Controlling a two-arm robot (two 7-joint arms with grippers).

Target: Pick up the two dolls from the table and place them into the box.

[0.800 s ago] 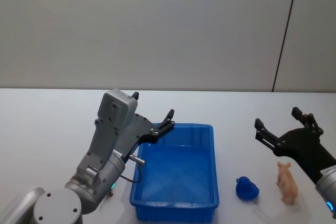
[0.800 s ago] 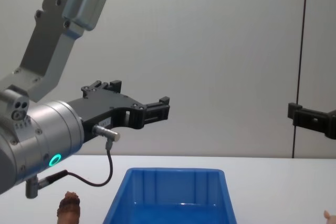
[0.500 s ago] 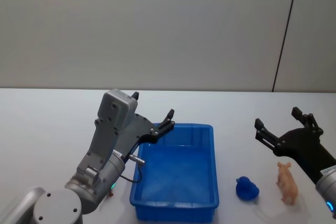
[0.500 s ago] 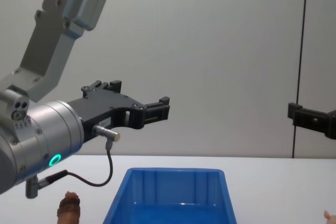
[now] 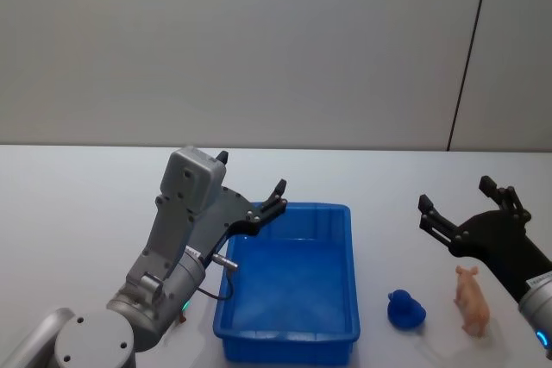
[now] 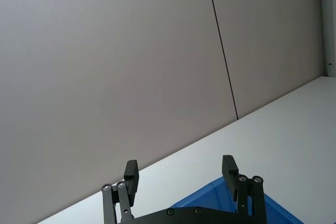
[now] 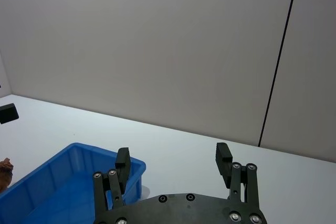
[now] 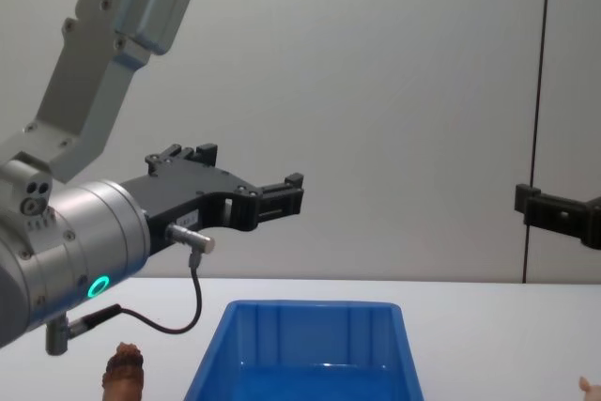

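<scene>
The box sits on the table near the front edge, open side up, with nothing seen inside it. The left gripper hangs in the air over the box's 11 o'clock corner, fingers spread wide and holding nothing. The right gripper hovers above the table at about 2 o'clock from the box, its claw also wide and empty.

Three small toys lie outside the box. A blue duck stands at about 4 o'clock from the box, near its right wall but apart from it. A pink pig stands upright at 3 o'clock from the duck, close by and not touching. The right gripper is at 12 o'clock from the pair, well above them. A brown doll stands at roughly 8 o'clock from the box – under the left arm.
</scene>
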